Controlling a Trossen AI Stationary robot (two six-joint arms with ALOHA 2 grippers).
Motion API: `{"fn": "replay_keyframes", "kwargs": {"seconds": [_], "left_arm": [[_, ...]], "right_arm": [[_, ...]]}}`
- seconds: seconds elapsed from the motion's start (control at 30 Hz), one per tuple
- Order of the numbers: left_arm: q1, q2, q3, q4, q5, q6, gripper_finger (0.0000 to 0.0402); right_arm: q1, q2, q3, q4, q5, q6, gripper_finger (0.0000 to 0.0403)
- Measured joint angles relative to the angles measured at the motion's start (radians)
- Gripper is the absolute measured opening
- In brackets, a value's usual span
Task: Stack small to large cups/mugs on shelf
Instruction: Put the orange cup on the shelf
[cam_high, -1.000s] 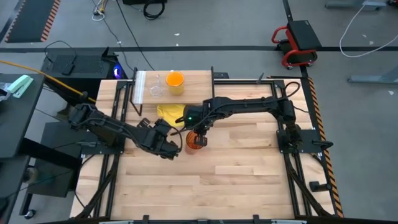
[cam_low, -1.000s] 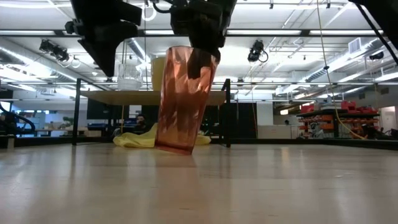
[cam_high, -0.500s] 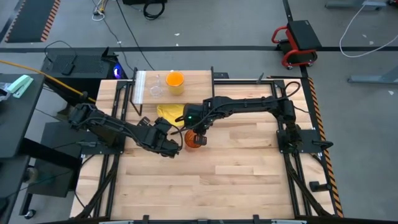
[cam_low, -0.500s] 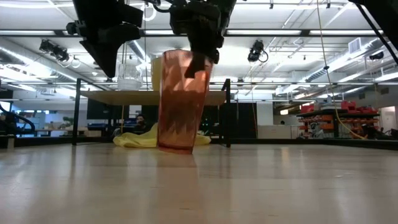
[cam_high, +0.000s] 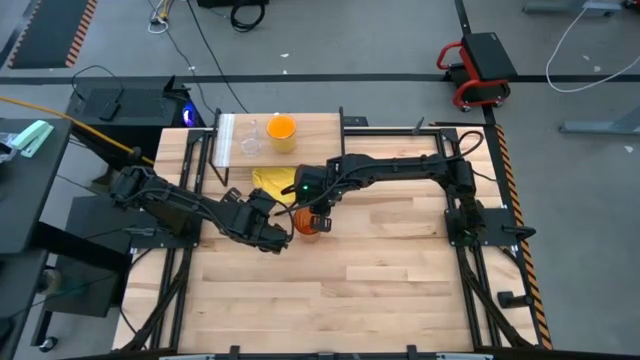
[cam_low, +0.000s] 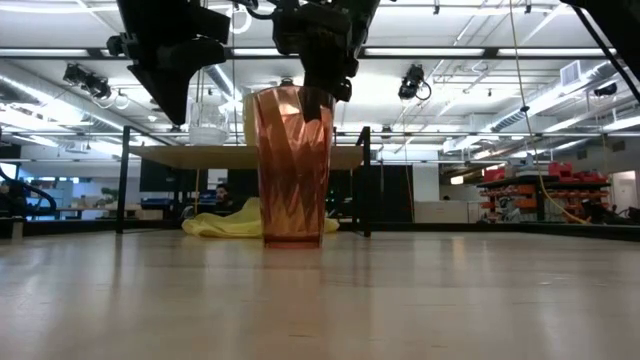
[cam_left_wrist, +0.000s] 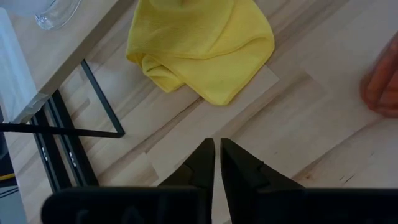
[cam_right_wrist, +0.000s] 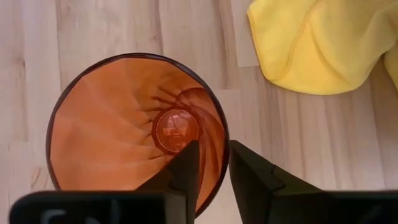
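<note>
**Tumbler upright on the table, right gripper on its rim**

The right gripper (cam_right_wrist: 208, 168) is opening to release the rim of the amber tumbler (cam_right_wrist: 124, 124): in the right wrist view one finger is inside the cup and the other is outside, with the wall between them. The tumbler (cam_low: 292, 165) stands upright on the table (cam_low: 400, 300), and its base is flat on the wood in the low view. From above it is near the middle of the table, just beside the yellow cloth (cam_high: 272, 182).

The left gripper (cam_left_wrist: 216, 158) is close to the tumbler on its left side, above the table, with its fingers together and holding nothing.

The shelf (cam_high: 318, 128) is at the far edge of the table. On it stand the small clear glass (cam_high: 249, 139) and the orange mug (cam_high: 282, 131), side by side, the glass nearer to the whitish strip.
</note>
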Motion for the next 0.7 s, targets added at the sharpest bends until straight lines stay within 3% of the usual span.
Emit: {"fn": "replay_keyframes", "kwargs": {"seconds": [0.33,0.7], "left_arm": [[0.0,0.0,0.0,-0.006,0.0,-0.002,0.003],[0.0,0.0,0.0,-0.013,0.002,-0.002,0.0037]], "right_arm": [[0.0,-0.07,-0.001,-0.019,0.0,0.0,0.0101],[0.03,-0.338,-0.003,-0.076,0.03,0.082,0.01]]}}
